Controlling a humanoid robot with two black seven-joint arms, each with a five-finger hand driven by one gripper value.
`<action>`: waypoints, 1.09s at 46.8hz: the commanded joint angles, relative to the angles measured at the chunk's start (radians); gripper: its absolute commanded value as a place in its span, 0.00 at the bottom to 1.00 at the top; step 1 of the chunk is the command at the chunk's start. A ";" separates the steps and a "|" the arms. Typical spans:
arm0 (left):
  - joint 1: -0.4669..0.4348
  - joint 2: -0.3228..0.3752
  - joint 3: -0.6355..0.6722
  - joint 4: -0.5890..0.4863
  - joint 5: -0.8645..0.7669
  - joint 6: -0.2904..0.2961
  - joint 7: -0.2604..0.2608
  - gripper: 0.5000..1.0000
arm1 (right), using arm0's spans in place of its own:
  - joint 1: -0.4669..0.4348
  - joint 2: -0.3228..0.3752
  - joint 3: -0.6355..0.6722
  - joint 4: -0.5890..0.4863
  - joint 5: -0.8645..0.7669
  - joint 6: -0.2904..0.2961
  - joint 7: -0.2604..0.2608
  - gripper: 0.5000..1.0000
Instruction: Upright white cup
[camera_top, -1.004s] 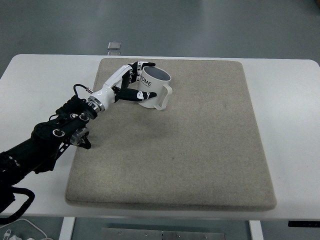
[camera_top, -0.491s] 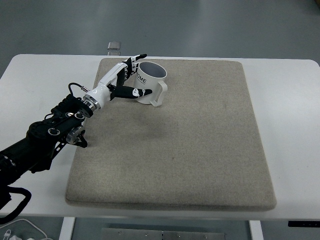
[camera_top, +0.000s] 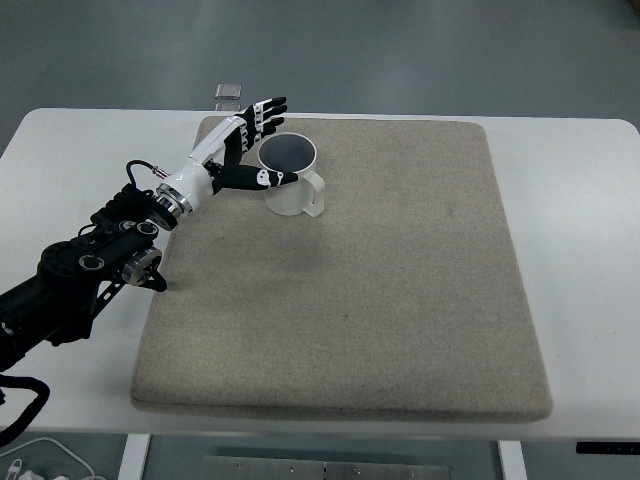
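Note:
A white cup (camera_top: 290, 175) with a dark inside stands upright on the grey mat (camera_top: 400, 280), near its far left corner, handle pointing right. My left hand (camera_top: 250, 145) is just left of the cup with fingers spread; the thumb reaches along the cup's near side and the fingertips (camera_top: 272, 108) point past its far rim. The hand holds nothing. The left arm (camera_top: 90, 265) comes in from the lower left.
The mat covers most of the white table (camera_top: 580, 220). A small grey object (camera_top: 229, 92) lies beyond the table's far edge. White cables show at the bottom left under the table.
The cup went from tilted to standing upright. My left hand let go of it, spread its fingers and drew back a little to the left.

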 joint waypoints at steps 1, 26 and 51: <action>0.000 0.016 -0.019 -0.020 0.000 0.000 0.000 0.99 | 0.000 0.000 0.000 0.000 0.000 0.000 0.000 0.86; -0.086 0.019 -0.077 0.033 -0.127 0.060 0.000 0.99 | 0.000 0.000 -0.001 -0.002 -0.001 -0.003 0.000 0.86; -0.136 -0.009 -0.088 0.125 -0.540 -0.058 0.000 0.99 | 0.000 0.000 0.002 -0.002 -0.001 -0.002 0.000 0.86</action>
